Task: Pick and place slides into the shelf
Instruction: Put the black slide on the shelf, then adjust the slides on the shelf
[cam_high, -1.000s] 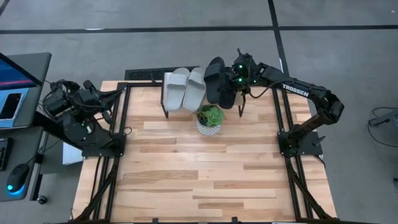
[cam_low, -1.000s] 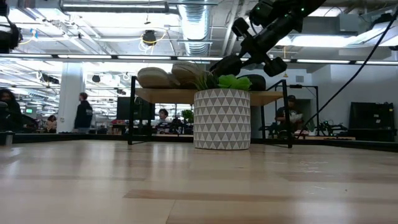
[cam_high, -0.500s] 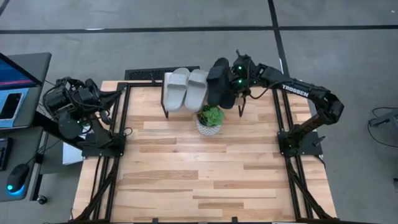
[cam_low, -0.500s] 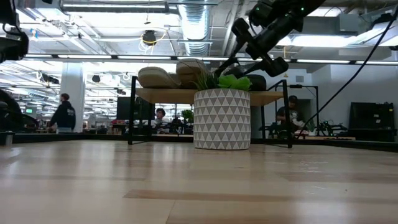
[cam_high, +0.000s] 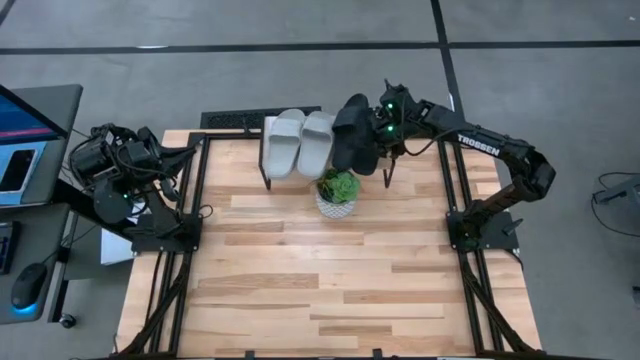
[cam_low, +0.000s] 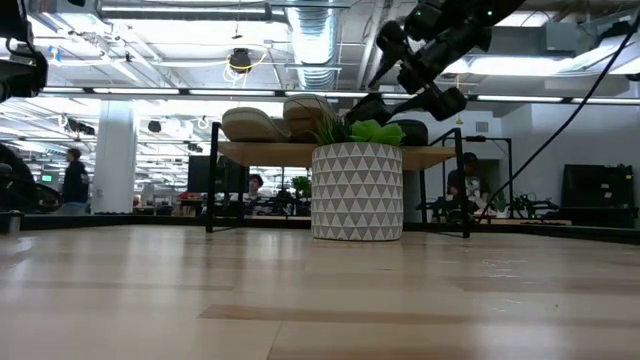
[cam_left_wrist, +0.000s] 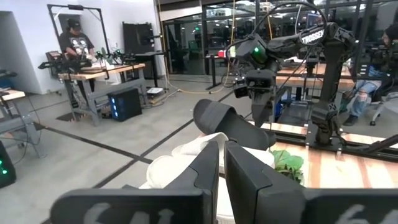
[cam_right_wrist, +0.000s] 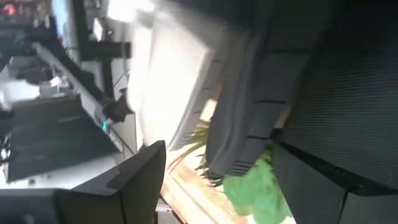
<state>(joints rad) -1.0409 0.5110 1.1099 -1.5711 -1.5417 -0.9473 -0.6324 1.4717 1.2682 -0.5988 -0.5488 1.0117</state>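
Observation:
The shelf (cam_low: 262, 153) stands at the table's far edge. Two light grey slides (cam_high: 300, 142) lie side by side on its top. To their right a black slide (cam_high: 352, 132) rests on the shelf, tilted in the left wrist view (cam_left_wrist: 231, 122). My right gripper (cam_high: 384, 128) is open just right of it. In the right wrist view (cam_right_wrist: 217, 174) its fingers stand on either side of the black slide (cam_right_wrist: 249, 118); I see no touch. My left gripper (cam_left_wrist: 222, 171) is shut at the table's left edge and points level toward the shelf.
A white patterned pot with a green plant (cam_high: 337, 193) stands on the table just in front of the shelf, under the black slide. Black frame rails (cam_high: 195, 190) run along both table sides. People move in the room beyond the table (cam_low: 74, 180).
My right gripper has opened around the black slide, which is still tilted between its fingers beside the grey pair. The gripper has stayed almost in place, turning slightly.

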